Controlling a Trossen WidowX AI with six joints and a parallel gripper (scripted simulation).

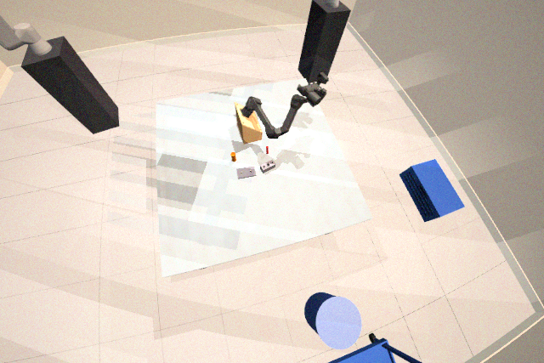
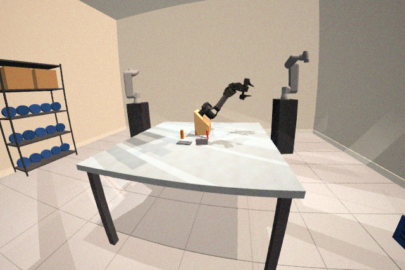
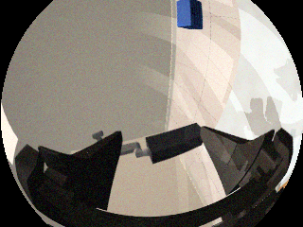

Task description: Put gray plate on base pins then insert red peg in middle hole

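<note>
A thin gray slab (image 1: 246, 172) (image 2: 184, 142) lies flat on the table, with two small marks on its top. Close beside it, apart, is a thicker gray block (image 1: 267, 166) (image 2: 201, 141) with several dark marks on top. Pins and holes are too small to tell apart, so which is plate or base is unclear. The red peg (image 1: 267, 150) (image 2: 207, 134) seems to stand upright just behind the block. My gripper (image 1: 314, 87) (image 2: 251, 91) (image 3: 163, 132) is open and empty, raised high and well to the right of these parts. The wrist view shows none of them.
An orange cylinder (image 1: 233, 156) (image 2: 181, 134) stands on the table (image 1: 298, 205) (image 2: 196, 169), left of the peg. My arm rises from a wooden mount (image 1: 251, 133) (image 2: 200, 126) behind the parts. Black pedestals (image 1: 322, 38) (image 2: 284, 126) with gray arms stand beyond the table.
</note>
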